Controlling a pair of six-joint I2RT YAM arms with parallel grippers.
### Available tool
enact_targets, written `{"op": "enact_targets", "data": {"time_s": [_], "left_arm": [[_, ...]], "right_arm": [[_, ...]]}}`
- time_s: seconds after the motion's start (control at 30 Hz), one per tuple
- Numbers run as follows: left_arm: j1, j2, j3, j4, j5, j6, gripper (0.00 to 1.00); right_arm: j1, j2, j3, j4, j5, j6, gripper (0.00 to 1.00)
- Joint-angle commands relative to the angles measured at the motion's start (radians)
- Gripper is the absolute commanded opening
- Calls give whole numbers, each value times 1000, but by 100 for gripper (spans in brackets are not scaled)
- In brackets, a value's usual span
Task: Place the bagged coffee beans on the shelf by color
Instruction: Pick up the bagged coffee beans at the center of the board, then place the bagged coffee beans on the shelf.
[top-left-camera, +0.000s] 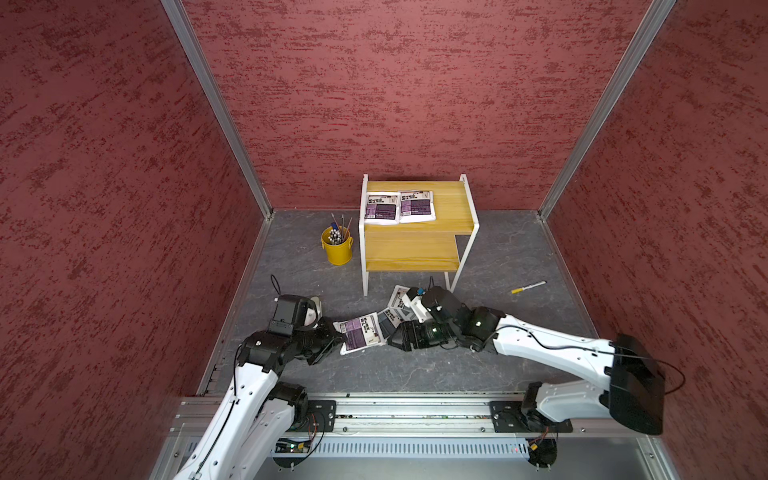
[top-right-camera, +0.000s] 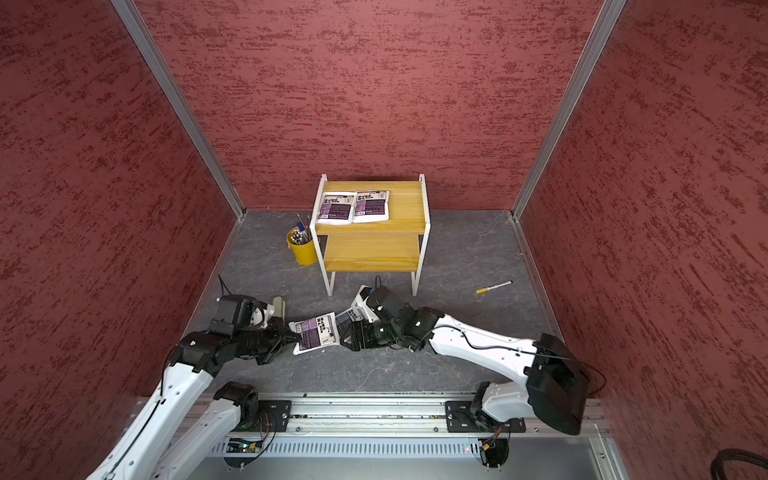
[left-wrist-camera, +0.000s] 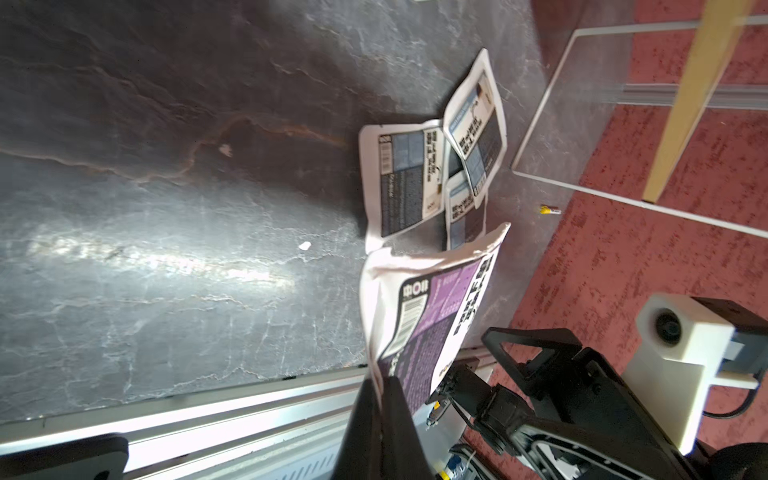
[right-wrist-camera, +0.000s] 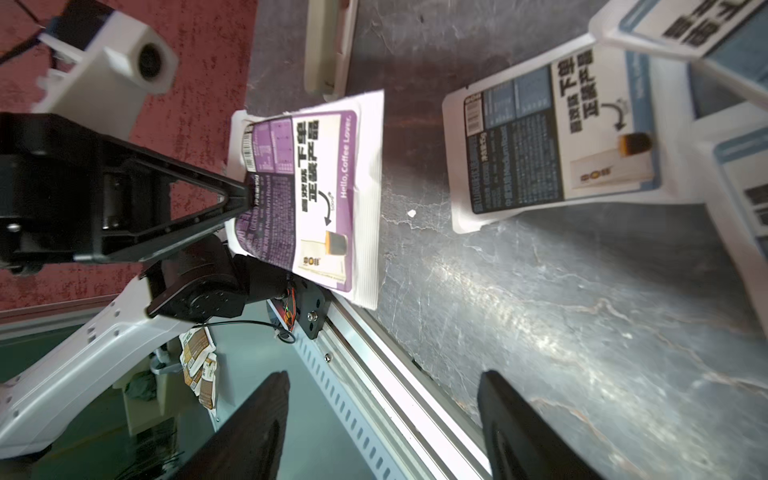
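- left gripper (right-wrist-camera: 246, 194) is pinching the edge of a purple pouch (top-left-camera: 360, 332), out front of the shelf (top-left-camera: 415, 249)
- right gripper (right-wrist-camera: 384, 390) hangs wide apart, nothing in it
- two more purple pouches (top-left-camera: 381, 208) sit on the top board
- blue-grey pouches (left-wrist-camera: 409, 178) overlap on the floor

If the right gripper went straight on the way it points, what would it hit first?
Most likely the purple pouch, pinched by the left gripper, just ahead of the open right gripper; depth is hard to judge.
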Motion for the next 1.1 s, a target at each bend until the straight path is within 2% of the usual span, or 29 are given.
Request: {"op": "enact_targets", "data": {"time_s": [0.0, 0.23, 0.4, 0.5, 0.63, 0.83, 1.07], "left_arm": [[-9, -21, 62, -22, 83, 28, 3], [-10, -17, 262, 8, 123, -5, 3], [-11, 39, 470, 121, 77, -78, 3], [-15, 103, 589, 254, 3, -146, 3], [-38, 198, 695, 446, -145, -233, 3], [-176, 388, 866, 640, -390, -241, 3], [-270, 604, 1041, 754, -442, -266, 3]], "right_arm": [[-12, -85, 30, -122, 83, -29, 77], [-57, -191, 184, -224, 52, -28, 78], [-118, -240, 367, -255, 43, -26, 79], [-169, -243, 469, -223, 23, -21, 79], [-233, -207, 562, -92, -55, 15, 80], [-287, -58, 732, -3, -146, 22, 80], [-371, 83, 927, 25, -220, 22, 79]]}}
